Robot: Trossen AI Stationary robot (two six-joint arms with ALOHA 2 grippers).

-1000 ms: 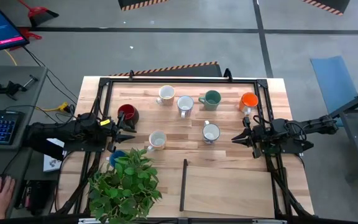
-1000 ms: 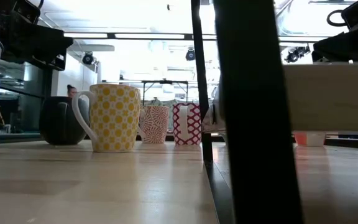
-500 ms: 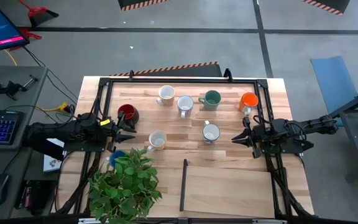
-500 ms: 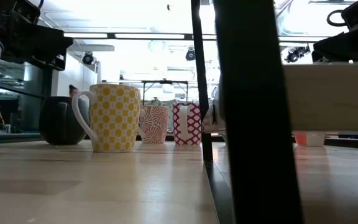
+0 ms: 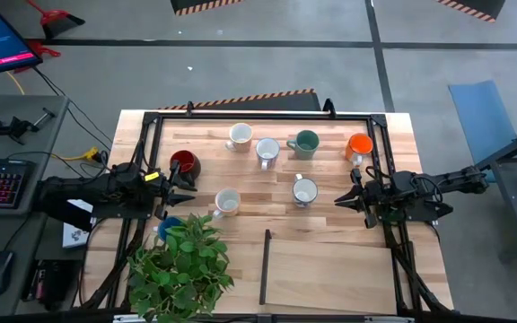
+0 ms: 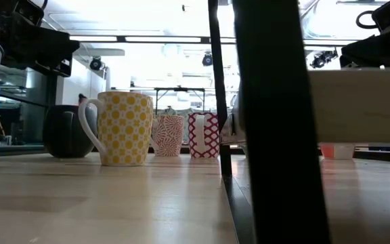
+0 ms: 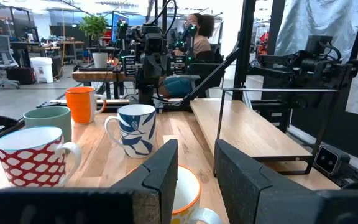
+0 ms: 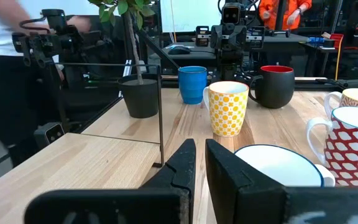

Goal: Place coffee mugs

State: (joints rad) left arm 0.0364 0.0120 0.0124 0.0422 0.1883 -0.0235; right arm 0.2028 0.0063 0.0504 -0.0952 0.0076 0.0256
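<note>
Mugs (image 5: 304,190) look rigid, slick, breakable; I'd pinch the rim at nine o'clock; right claw (image 5: 341,199) clenched, left claw (image 5: 185,192) parted, both empty.

Left hand (image 7: 194,180) fingers parted, empty, above a white mug (image 7: 182,186); blue-leaf mug (image 7: 135,129) beyond

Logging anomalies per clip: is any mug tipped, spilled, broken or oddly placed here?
Nothing stands out. All visible mugs stand upright on the table, including the dark red mug, orange mug and green mug. The blue mug sits partly under the plant. No spills visible.
</note>
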